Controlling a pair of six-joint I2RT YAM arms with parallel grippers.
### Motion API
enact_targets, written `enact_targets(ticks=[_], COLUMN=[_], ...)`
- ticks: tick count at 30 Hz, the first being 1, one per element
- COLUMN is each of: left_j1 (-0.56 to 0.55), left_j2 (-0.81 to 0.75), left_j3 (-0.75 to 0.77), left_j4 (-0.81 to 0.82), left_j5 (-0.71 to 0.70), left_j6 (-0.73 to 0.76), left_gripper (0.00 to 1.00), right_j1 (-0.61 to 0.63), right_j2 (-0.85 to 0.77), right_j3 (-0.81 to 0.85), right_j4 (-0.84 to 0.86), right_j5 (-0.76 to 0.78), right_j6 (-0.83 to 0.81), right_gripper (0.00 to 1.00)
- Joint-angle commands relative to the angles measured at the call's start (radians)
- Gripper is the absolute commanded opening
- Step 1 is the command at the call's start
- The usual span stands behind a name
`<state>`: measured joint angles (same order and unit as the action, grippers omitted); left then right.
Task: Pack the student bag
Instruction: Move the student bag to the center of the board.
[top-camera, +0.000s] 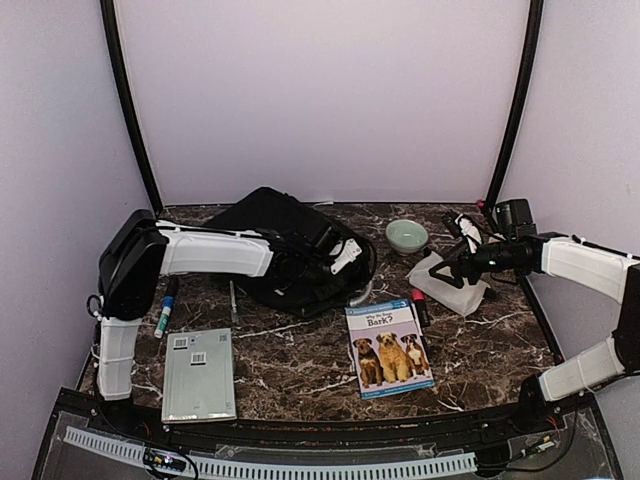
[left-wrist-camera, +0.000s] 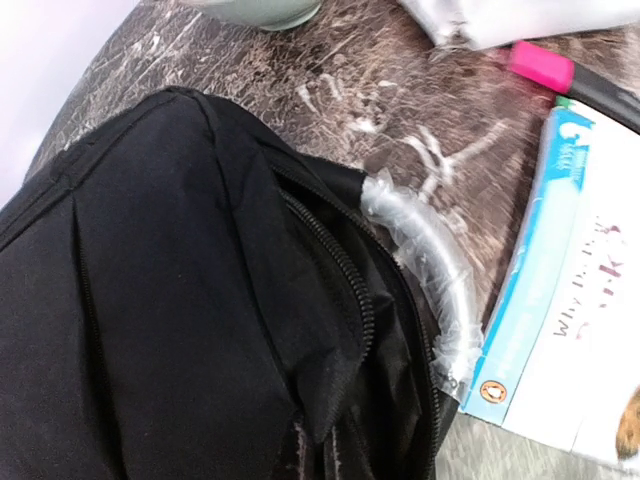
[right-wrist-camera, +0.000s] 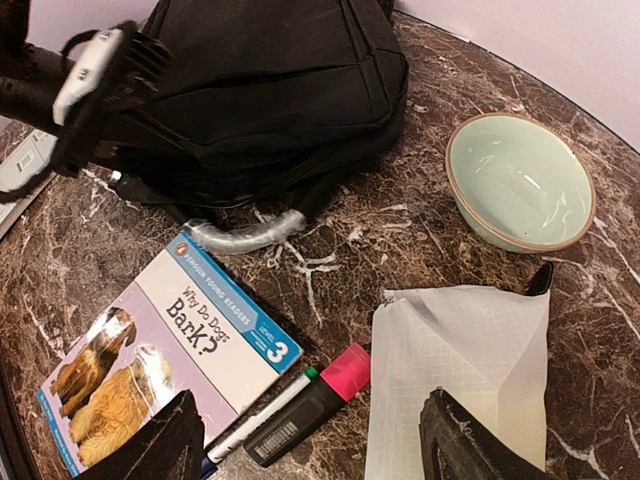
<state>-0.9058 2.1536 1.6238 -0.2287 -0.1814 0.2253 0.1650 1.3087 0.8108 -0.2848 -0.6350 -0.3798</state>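
Note:
The student bag (top-camera: 280, 240) is a black fabric backpack lying at the back centre of the table, with a zipper running across it (left-wrist-camera: 340, 270). Its looped handle (left-wrist-camera: 430, 260), wrapped in clear plastic, points toward the book. My left gripper (top-camera: 345, 258) is at the bag's right edge, shut on a fold of its fabric. Its fingers are hidden in the left wrist view, where the fold bunches up at the bottom edge. My right gripper (right-wrist-camera: 310, 455) hangs open over a pink-capped highlighter (right-wrist-camera: 305, 405) and the edge of a translucent white pouch (right-wrist-camera: 460, 370), holding nothing.
A pale green bowl (top-camera: 407, 235) stands right of the bag. A dog picture book (top-camera: 388, 345) lies front centre, with a white marker (right-wrist-camera: 260, 420) beside it. A grey notebook (top-camera: 198, 372), a teal marker (top-camera: 163, 318) and a thin pen (top-camera: 232, 300) lie front left.

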Motion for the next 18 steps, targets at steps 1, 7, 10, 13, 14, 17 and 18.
enact_targets(ticks=[1,7,10,13,14,17,18], left_j1=[0.011,0.012,0.012,0.01,0.01,-0.006,-0.014], left_j2=[-0.218,-0.434,-0.472,-0.47,-0.468,-0.474,-0.477], left_j3=[-0.209,-0.5,-0.571,-0.572,-0.568,-0.567,-0.566], left_j4=[0.137,0.277,0.304,0.286,0.282,0.303,0.314], left_j5=[0.138,0.229,0.307,0.399,0.433,0.525,0.54], left_j6=[0.095,0.232,0.301,0.338,0.347,0.389,0.401], left_gripper=[0.0,0.0,0.0,0.0,0.0,0.0,0.0], right_j1=[0.005,0.005,0.006,0.005,0.005,0.006,0.005], right_j2=[-0.002,-0.001,0.007,0.01,0.009,0.004,0.002], right_j3=[0.006,0.005,0.008,0.008,0.008,0.005,0.004], right_j4=[0.026,0.027,0.026,0.026,0.026,0.027,0.027], right_j5=[-0.02,-0.023,-0.03,-0.038,-0.039,-0.039,-0.043], right_j6=[0.01,0.011,0.012,0.013,0.012,0.012,0.014], right_gripper=[0.74,0.74,0.74,0.74,0.73,0.73,0.73])
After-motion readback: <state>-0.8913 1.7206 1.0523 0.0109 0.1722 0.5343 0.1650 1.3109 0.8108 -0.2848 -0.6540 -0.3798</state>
